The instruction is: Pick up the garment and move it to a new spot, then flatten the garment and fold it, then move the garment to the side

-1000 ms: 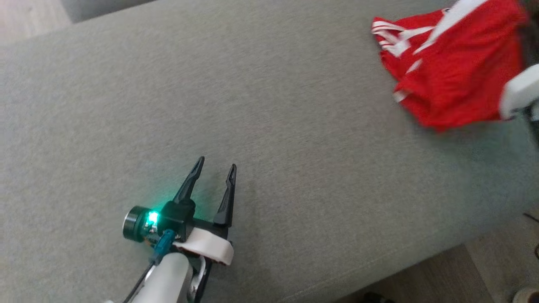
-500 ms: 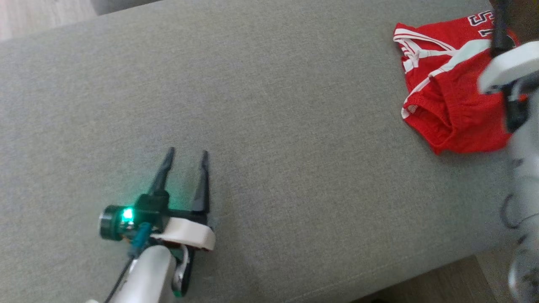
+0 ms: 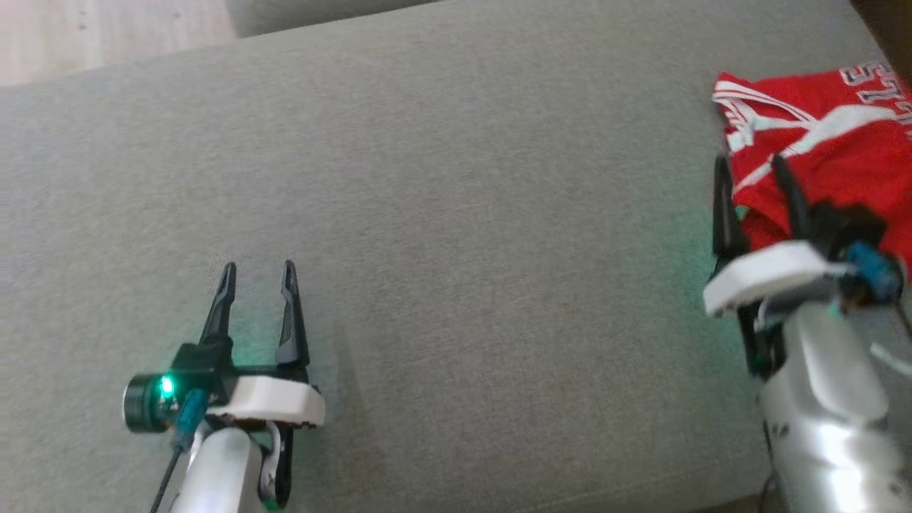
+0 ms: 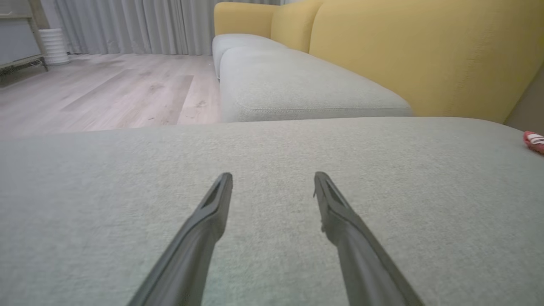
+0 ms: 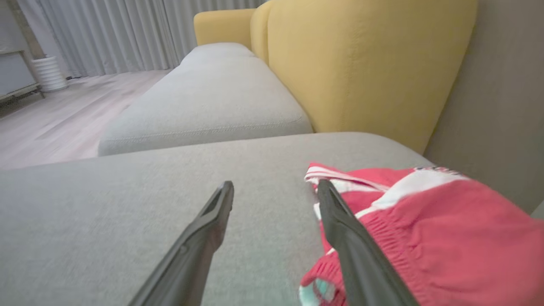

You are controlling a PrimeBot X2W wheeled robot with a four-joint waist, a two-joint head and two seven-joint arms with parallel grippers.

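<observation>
Red fabric with white stripes and white lettering, the garment [image 3: 819, 135] lay folded at the upper right of the head view, on the right end of a grey seat cushion [image 3: 463, 214]. The right gripper [image 3: 749, 162] stood at the garment's left edge, at the right of that frame; its jaws were spread wide and held nothing. In the right wrist view one finger [image 5: 357, 246] crossed in front of the garment's gathered edge, whether touching it could not be told, while the other hung over bare cushion. The left gripper [image 3: 258, 266] sat at the lower left of the head view, well apart from the garment, its jaws likewise wide open and empty above the cushion. Yellow backrests [image 5: 361, 63], a pale wooden floor [image 3: 107, 28] and grey curtains [image 4: 127, 25] lay beyond.
</observation>
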